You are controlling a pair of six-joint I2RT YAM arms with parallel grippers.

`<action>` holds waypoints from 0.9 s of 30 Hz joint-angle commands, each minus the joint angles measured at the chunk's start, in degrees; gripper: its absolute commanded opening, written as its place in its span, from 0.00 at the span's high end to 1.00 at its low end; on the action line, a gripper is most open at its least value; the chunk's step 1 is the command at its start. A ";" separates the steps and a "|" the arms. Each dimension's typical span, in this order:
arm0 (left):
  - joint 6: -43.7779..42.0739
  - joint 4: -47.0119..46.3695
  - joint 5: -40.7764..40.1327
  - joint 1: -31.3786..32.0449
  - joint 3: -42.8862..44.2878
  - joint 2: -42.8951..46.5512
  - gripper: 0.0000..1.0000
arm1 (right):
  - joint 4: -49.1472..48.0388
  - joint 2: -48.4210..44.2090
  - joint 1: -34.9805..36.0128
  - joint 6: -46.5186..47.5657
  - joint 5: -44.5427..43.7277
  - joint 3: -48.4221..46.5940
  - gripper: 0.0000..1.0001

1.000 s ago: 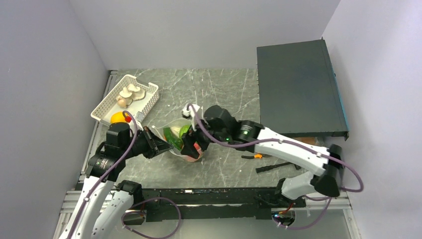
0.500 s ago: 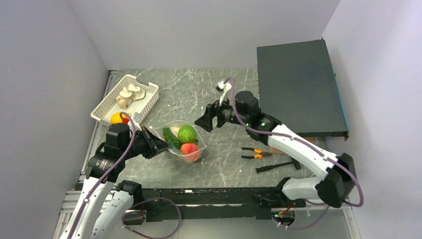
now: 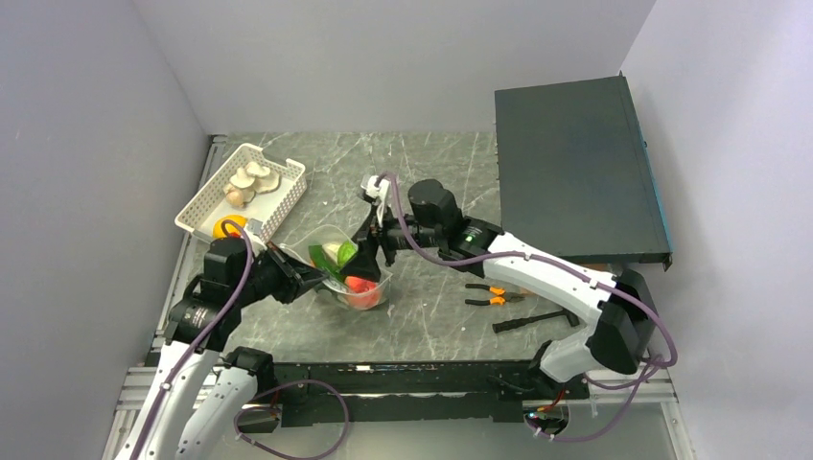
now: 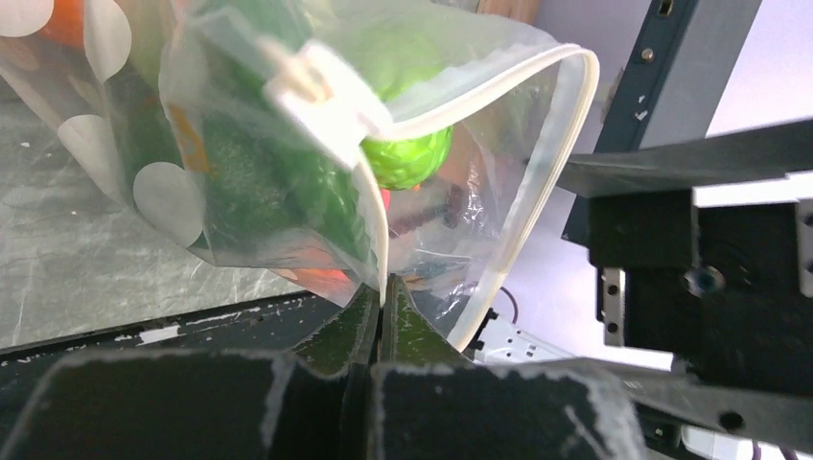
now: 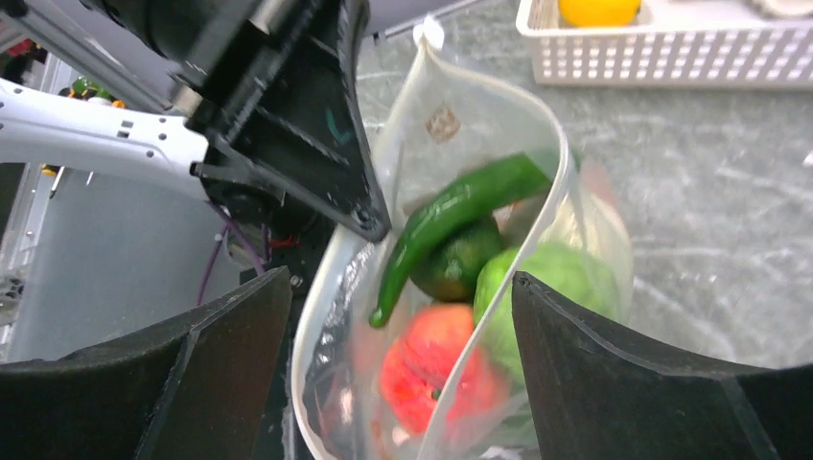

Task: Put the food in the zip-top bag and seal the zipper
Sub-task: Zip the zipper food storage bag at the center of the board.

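Shut tight, the left jaws pinch the zipper (image 4: 479, 96) of the zip-top bag (image 5: 431, 115) near the surface's (image 3: 431, 172) left edge. The right arm (image 3: 537, 273) stretches leftward, its empty right jaws spread wide astride the bag's open mouth.

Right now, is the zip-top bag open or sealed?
Open. The zipper gapes in a wide loop, with a green pepper showing through the mouth; the left hand pinches one edge.

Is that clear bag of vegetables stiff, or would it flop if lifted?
Probably floppy: the zip-top bag has thin, crinkled walls, and only its rim holds a curve. It would likely sag, since food like the red fruit weighs it down. The left claw pinches just one edge, so it may swing or tilt.
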State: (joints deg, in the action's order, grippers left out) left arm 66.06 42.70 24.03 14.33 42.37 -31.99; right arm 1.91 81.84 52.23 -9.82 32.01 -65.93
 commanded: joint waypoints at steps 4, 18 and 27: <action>6.66 -3.55 -1.33 -0.11 1.06 -2.39 1.00 | -0.88 3.28 2.71 5.92 -1.06 -5.00 0.14; 16.40 -3.97 -4.80 -0.14 -1.61 -0.15 1.00 | 1.11 2.40 12.36 14.95 -14.90 -3.86 0.16; 15.74 -0.05 -5.92 -0.09 0.05 0.85 1.00 | -0.19 -0.57 16.91 20.59 -34.72 0.86 0.22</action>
State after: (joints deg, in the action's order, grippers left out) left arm 78.52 40.91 20.78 14.33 40.69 -32.05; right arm 4.51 84.16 66.96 6.39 7.53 -68.34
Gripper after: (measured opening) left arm 0.012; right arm 0.813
